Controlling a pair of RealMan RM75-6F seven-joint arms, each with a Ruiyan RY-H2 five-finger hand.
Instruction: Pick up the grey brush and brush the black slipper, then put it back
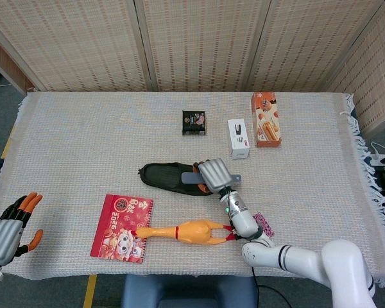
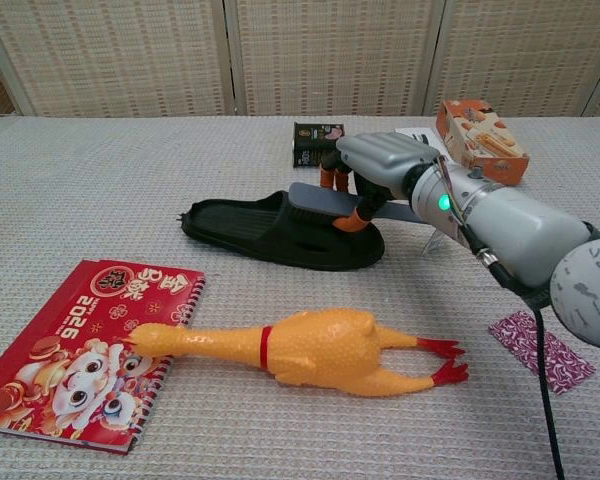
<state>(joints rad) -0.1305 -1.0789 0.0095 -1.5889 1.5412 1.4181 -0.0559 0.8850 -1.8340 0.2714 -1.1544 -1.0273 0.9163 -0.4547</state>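
Observation:
The black slipper [image 1: 170, 178] [image 2: 270, 230] lies mid-table, toe pointing right. My right hand [image 1: 213, 174] [image 2: 375, 165] grips the grey brush [image 1: 191, 178] [image 2: 320, 199], a flat grey bar lying across the slipper's toe end and touching its upper. The brush's handle end sticks out to the right of the hand. My left hand [image 1: 9, 226] is held open above the table's front left corner, fingers spread, holding nothing; the chest view does not show it.
A yellow rubber chicken [image 1: 186, 231] [image 2: 310, 350] lies in front of the slipper, beside a red 2026 calendar booklet [image 1: 123, 228] [image 2: 85, 352]. Behind are a small dark packet [image 1: 194, 122], a white box [image 1: 238, 138] and an orange carton [image 1: 265, 119]. A patterned purple cloth [image 2: 538, 349] lies at the right.

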